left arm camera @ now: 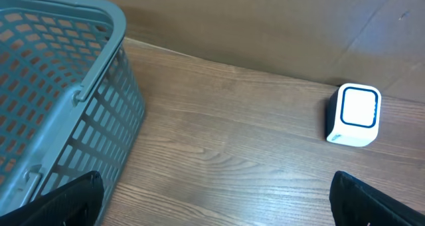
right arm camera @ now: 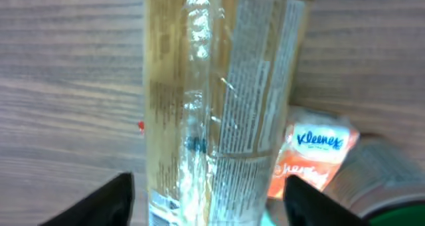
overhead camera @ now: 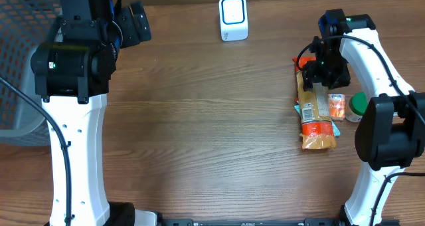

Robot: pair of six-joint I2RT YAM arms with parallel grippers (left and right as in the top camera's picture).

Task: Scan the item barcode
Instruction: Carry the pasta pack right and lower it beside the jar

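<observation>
Directly beneath the right gripper lies the snack packet, its long axis running crosswise to the line between the fingers, so they straddle its narrow width. They stand spread, not pinching it. A tissue pack sits just beside the packet. The scanner is well off to this gripper's left. The left gripper, wide apart and empty, is farther from the packet.

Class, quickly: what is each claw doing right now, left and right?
Left claw: open, holding nothing.
Right claw: open, astride the snack packet.
</observation>
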